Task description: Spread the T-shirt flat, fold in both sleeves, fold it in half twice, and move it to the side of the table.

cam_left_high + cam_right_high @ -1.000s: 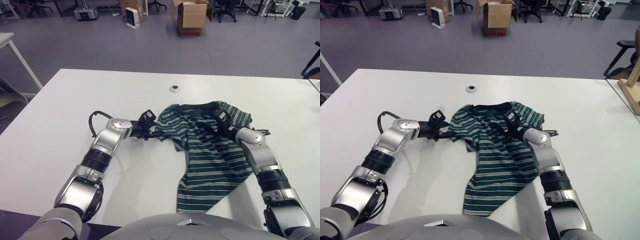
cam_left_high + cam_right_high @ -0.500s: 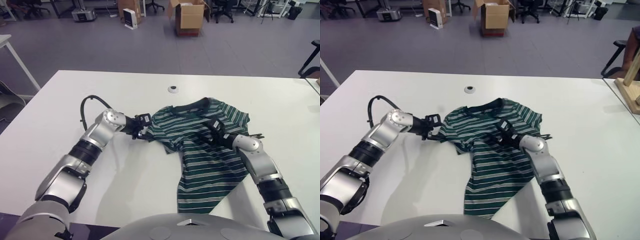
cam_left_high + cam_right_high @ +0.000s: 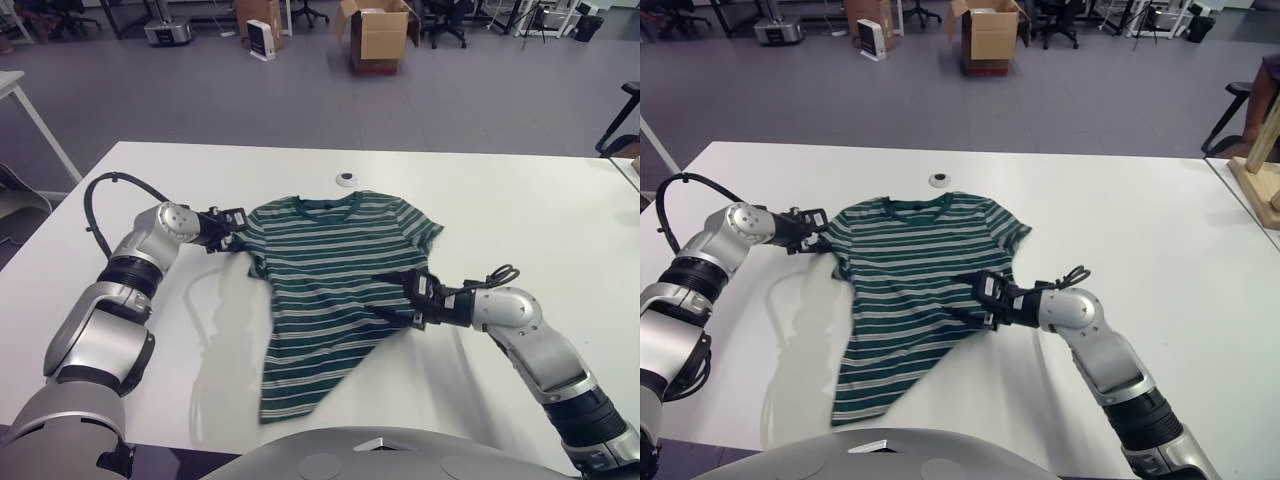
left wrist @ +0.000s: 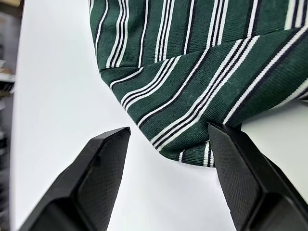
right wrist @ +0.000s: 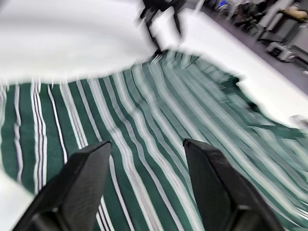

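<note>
Shirt-spreading step, not finished by my read. T-shirt [image 3: 325,265] lies on the white table [image 3: 540,200], collar [image 3: 325,205] at the far end, hem [image 3: 290,395] at the near end. Its long axis runs far-to-near but slants toward the robot's left at the bottom.

Left gripper [image 3: 232,224] sits just beside the left sleeve [image 3: 256,228]. In the left wrist view its fingers [image 4: 103,163] stand wide apart, and the folded sleeve edge reaches between them, touching one pad, not pinched.

Right gripper [image 3: 400,298] is at the shirt's right side edge, about mid-body, fingers parted over the cloth and holding nothing. The right wrist view is too blurred to say whether they touch it.

Key relation: from the right gripper the shirt edge cuts diagonally to the near-left hem, so the near-right corner looks tucked or drawn in. The right arm is the nearer one to it, and the cloth likely needs pulling out toward the near right.

Fabric is a thin knit, dark green with paired white stripes and a ribbed collar, limp, so it will drag and wrinkle. Upper body and right sleeve [image 3: 420,226] lie fairly flat. Small round disc [image 3: 346,179] sits on the table just beyond the collar.
</note>
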{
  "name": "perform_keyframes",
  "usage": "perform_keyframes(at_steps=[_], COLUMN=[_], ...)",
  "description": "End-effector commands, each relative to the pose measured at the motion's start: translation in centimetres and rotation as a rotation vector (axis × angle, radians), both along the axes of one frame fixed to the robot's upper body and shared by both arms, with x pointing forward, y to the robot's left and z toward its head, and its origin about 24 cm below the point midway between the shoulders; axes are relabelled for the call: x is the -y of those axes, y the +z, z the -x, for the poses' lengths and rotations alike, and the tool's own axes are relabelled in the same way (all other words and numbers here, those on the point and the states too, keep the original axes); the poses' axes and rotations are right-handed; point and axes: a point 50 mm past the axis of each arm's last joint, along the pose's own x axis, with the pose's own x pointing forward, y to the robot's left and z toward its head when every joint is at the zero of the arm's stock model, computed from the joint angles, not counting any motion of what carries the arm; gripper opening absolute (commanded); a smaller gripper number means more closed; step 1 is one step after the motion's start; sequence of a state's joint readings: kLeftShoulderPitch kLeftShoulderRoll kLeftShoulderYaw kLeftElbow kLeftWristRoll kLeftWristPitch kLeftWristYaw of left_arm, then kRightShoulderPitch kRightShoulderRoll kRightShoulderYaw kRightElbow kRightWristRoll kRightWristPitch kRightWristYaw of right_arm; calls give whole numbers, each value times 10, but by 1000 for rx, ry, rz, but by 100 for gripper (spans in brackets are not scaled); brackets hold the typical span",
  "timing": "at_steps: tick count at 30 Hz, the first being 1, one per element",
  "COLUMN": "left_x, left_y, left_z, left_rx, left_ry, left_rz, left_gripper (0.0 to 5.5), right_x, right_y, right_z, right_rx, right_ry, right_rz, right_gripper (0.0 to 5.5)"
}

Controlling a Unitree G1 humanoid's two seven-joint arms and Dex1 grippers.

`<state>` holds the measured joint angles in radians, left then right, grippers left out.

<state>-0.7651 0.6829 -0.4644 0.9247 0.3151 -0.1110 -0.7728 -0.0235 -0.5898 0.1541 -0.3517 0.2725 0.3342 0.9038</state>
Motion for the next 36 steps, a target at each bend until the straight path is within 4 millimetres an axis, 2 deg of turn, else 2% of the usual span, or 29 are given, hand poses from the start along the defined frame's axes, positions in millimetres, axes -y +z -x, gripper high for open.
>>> perform_keyframes(at_steps=[1, 3, 4, 6, 8, 9, 13, 15, 17, 19, 22, 26, 29, 32, 36], left_x=[3, 9, 9, 9, 20, 28, 52, 58, 67, 74, 72, 59, 53, 50, 61], left_y=[5, 23, 32, 45, 46, 39, -4, -16, -24, -31, -37, -45, -48, -48, -41], left_z=[0, -2, -2, 1, 8, 16, 59, 71, 76, 78, 77, 72, 68, 62, 55], left_rx=[23, 74, 102, 131, 91, 35, -247, -307, -326, -329, -324, -307, -295, -270, -189], left_ry=[13, 3, 3, -5, -51, -89, -246, -270, -281, -281, -262, -213, -184, -166, -198], left_rz=[124, 243, 272, 292, 330, 356, 381, 397, 419, 428, 405, 334, 302, 277, 309], left_gripper=[295, 295, 295, 295, 295, 295, 295, 295, 295, 295, 295, 295, 295, 295, 295], right_x=[53, 88, 98, 104, 98, 92, 64, 54, 45, 35, 23, 15, 22, 28, 26], right_y=[-4, -25, -35, -53, -67, -73, -85, -86, -90, -92, -85, -68, -60, -34, -6], right_z=[-3, 2, 7, 15, 21, 22, 15, 11, 8, 10, 13, 28, 19, 10, 1], right_rx=[-130, -255, -331, -452, -527, -540, -482, -484, -569, -665, -718, -765, -739, -718, -725], right_ry=[-232, -360, -394, -414, -400, -369, -233, -189, -180, -162, -115, 75, 61, 105, 170], right_rz=[12, 51, 45, 2, -43, -25, 30, 8, -90, -218, -347, -346, -334, -416, -555], right_gripper=[278, 278, 278, 278, 278, 278, 278, 278, 278, 243, 189, 114, 64, 3, 1])
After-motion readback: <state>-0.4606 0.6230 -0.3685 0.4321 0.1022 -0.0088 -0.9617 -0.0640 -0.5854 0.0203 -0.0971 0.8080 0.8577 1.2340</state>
